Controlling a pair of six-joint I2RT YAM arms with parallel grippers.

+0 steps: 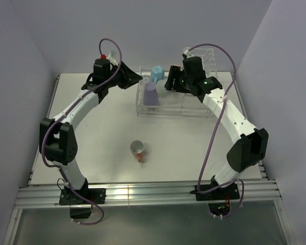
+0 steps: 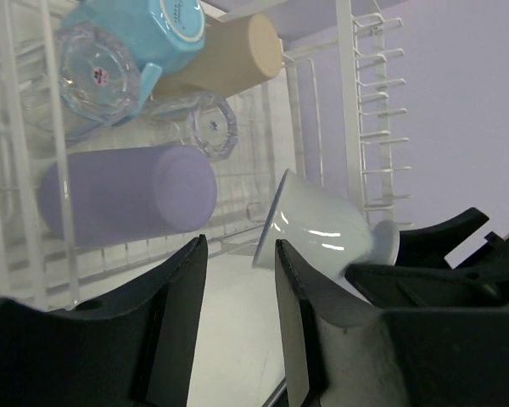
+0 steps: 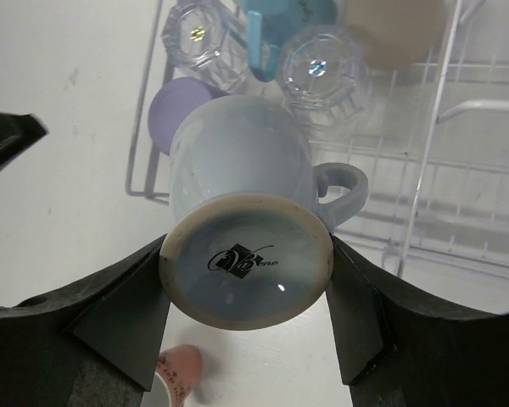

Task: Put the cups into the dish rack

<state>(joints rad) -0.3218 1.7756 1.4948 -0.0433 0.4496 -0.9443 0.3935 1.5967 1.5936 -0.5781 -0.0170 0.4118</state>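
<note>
My right pincer (image 3: pixel 248 264) is clamped on the base of the grey-blue mug (image 3: pixel 237 161), a finger on either side; the mug hangs mouth-down and tilted, its handle out to one side, at the edge of the dish rack (image 1: pixel 168 113); I cannot tell whether it touches the bars. My left pincer (image 2: pixel 237 288) stands partly open with nothing in it, just beside the rack and pointing at the mug. Inside the rack the purple cup (image 2: pixel 127 195) lies nearest; beyond it sit two clear glasses (image 2: pixel 97 76), the light blue cup (image 2: pixel 153 25) and the tan cup (image 2: pixel 229 55). The orange-handled mug (image 1: pixel 137 149) stands alone on the table (image 1: pixel 92 127), well apart from the rack.
</note>
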